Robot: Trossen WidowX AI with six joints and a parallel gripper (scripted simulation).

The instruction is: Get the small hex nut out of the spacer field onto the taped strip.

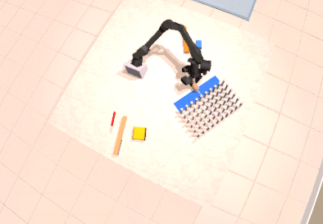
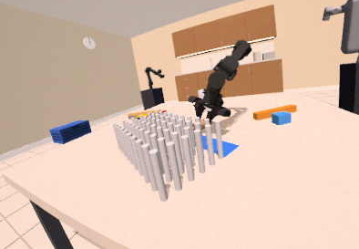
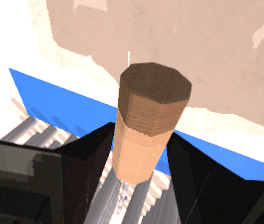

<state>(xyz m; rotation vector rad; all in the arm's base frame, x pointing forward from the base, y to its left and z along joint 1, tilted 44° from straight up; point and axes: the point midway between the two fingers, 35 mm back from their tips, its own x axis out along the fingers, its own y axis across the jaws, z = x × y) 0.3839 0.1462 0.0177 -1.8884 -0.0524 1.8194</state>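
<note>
My gripper [image 1: 194, 84] [image 3: 141, 132] is shut on the wooden handle [image 3: 145, 155] of a tool, above the blue taped strip [image 1: 182, 104] [image 2: 227, 147] [image 3: 48, 102]. In the wrist view a thin metal shaft [image 3: 124, 192] runs from below the handle down between the spacers. In the top view it reaches over the strip to the front row. The grey spacers [image 1: 211, 108] [image 2: 157, 171] [image 3: 105, 200] stand upright in rows behind the strip; none is seen lying down. The hex nut cannot be made out, and the tool's tip is hidden among the spacers.
An orange bar [image 1: 186, 47] [image 2: 275, 112] and a blue block [image 1: 198, 43] [image 2: 281, 118] lie beyond the arm. A red thin tool [image 1: 113, 119], a long wooden bar [image 1: 120, 135] and a yellow block [image 1: 139, 133] lie on the other side of the table, away from the spacers.
</note>
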